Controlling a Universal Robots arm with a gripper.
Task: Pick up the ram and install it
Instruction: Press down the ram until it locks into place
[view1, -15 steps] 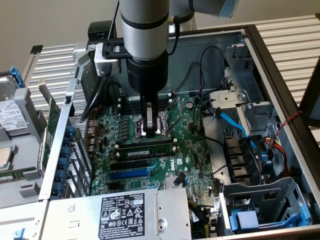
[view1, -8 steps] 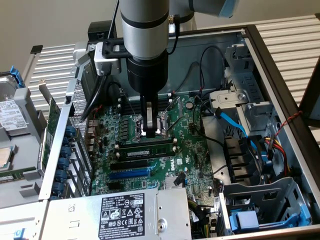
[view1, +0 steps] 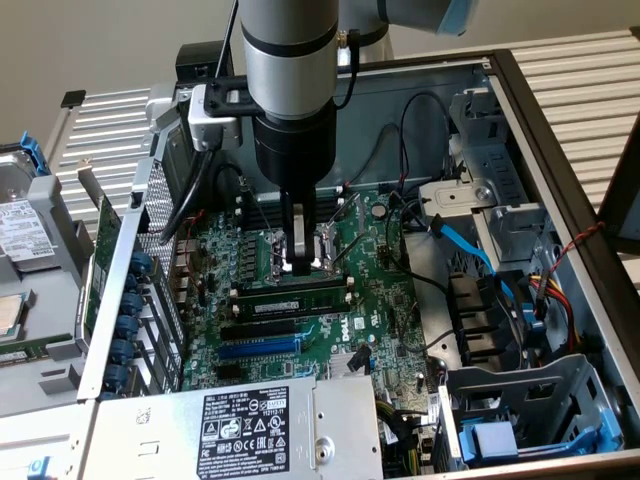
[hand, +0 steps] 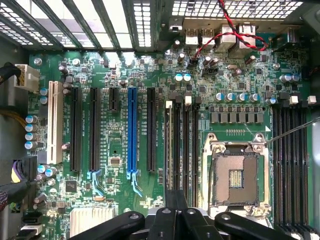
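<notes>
The ram (view1: 290, 297), a long thin green stick, stands on edge in a black memory slot on the motherboard (view1: 380, 300), on the side nearest the expansion slots. In the wrist view it is seen edge-on as a thin line (hand: 168, 150) in the outermost memory slot. My gripper (view1: 297, 262) hangs straight down just above and slightly behind the stick, fingers shut with nothing between them. Whether the tips touch its upper edge I cannot tell. From the wrist, the dark fingers (hand: 176, 205) lie over the bank of memory slots.
The open CPU socket (hand: 235, 175) lies beside the memory slots, and a second bank of slots (hand: 292, 165) is beyond it. Black and blue expansion slots (hand: 132, 130) are on the other side. A power supply (view1: 245, 425), blue cable (view1: 470, 245), drive cage (view1: 520, 400) and case walls surround the board.
</notes>
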